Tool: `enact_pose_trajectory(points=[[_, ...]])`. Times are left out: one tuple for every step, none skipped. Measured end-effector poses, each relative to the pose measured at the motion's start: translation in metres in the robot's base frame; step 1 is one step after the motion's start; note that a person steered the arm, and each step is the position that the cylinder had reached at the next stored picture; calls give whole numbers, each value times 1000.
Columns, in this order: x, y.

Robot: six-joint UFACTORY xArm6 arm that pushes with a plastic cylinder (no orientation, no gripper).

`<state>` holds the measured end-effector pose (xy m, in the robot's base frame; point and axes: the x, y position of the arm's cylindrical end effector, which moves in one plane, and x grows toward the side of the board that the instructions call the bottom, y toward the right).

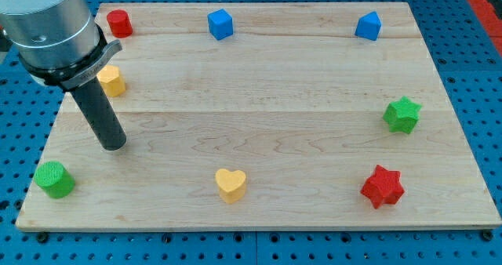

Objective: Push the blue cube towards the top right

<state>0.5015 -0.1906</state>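
My tip (pixel 114 145) sits on the wooden board (pixel 259 100) at the view's left, roughly mid-height. The rod slants up-left into the grey arm housing (pixel 49 22) in the top-left corner. No gripper on this rig, just the bare rod, so nothing spreads or pinches; the tip touches no block.

Blue cube (pixel 221 23): near the board's top edge, left of centre, well apart from my tip, up and to the view's right of it. A second blue block (pixel 368 26) sits near the top edge toward the view's right; its top looks peaked, exact shape unclear.

Red cylinder (pixel 119 22) at the top left, just beside the arm housing. Yellow block (pixel 112 81) below it, partly hidden by the housing, shape hard to tell; it is the block nearest my tip, above it, not touching. Green cylinder (pixel 54 179) at bottom left, below and left of my tip, apart from it.

Yellow heart (pixel 230 184) near the bottom edge, about centre. Red star (pixel 383 186) at bottom right. Green star (pixel 402 114) at the right edge, mid-height, above the red star.

Board lies on a blue perforated table (pixel 480 77).
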Motion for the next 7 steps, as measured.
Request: enact_pose_trajectory(points=[[0, 0], [-3, -8], [-17, -10], [-15, -10], [-18, -12], [-21, -15], [-30, 19]])
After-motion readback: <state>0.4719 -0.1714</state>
